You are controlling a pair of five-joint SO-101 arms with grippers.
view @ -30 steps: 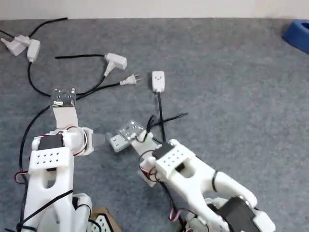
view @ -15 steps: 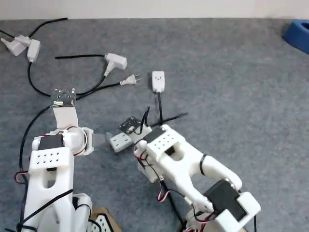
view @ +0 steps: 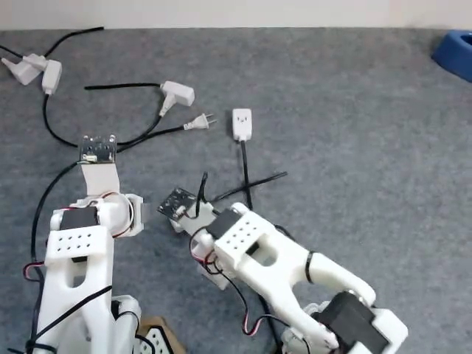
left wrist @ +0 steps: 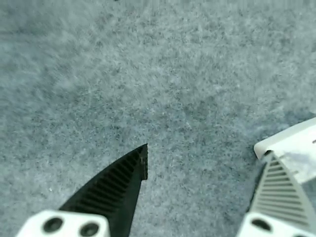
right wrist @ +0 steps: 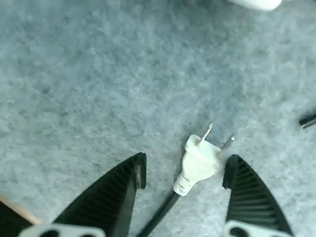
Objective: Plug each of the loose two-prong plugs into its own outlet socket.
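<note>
My right gripper [right wrist: 186, 157] is open, low over the grey carpet. A white two-prong plug [right wrist: 200, 160] on a black cord lies flat between its fingers, prongs pointing away. My left gripper [left wrist: 207, 150] is also open with bare carpet between its fingers; a white block's corner [left wrist: 296, 140] sits beside one fingertip. In the high view the right arm [view: 243, 243] leans left, close to the left arm [view: 81, 243]. Farther back lie another two-prong plug [view: 198, 122] and a white outlet socket [view: 241, 124], a small gap between them.
A white angled plug [view: 177, 94] lies behind the loose plug, and two joined white connectors [view: 33, 70] sit at the far left. Black cords loop across the left and middle carpet. A blue container [view: 453, 51] stands at the far right corner.
The right arm has swung left and now covers the white block that lay between the two arms. The left arm has stayed where it was.
</note>
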